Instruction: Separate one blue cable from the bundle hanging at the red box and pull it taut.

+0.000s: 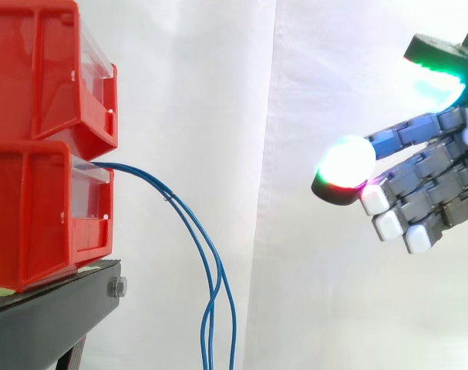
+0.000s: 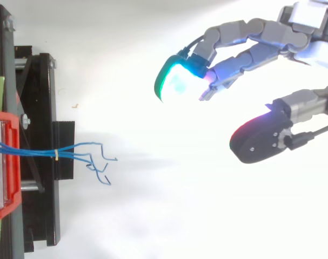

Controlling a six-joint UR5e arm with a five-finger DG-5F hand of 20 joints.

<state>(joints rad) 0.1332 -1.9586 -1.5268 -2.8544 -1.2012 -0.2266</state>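
Several thin blue cables point(image 1: 205, 254) come out of the lower red bin point(image 1: 33, 212) and hang down in a loose bundle to the bottom of the side view. From above, the blue cables point(image 2: 72, 154) are tied by a small yellowish band and fan out into bent ends. My hand point(image 1: 430, 181) hovers well to the right of the bundle, apart from it. Its fingers point(image 2: 234, 46) are relaxed and spread from the thumb point(image 2: 261, 137), with nothing between them.
A second red bin point(image 1: 41, 69) is stacked above the lower one. Both rest on a black stand point(image 1: 48, 316). The stand's black frame point(image 2: 37, 162) runs down the left of the top view. A white curtain hangs behind.
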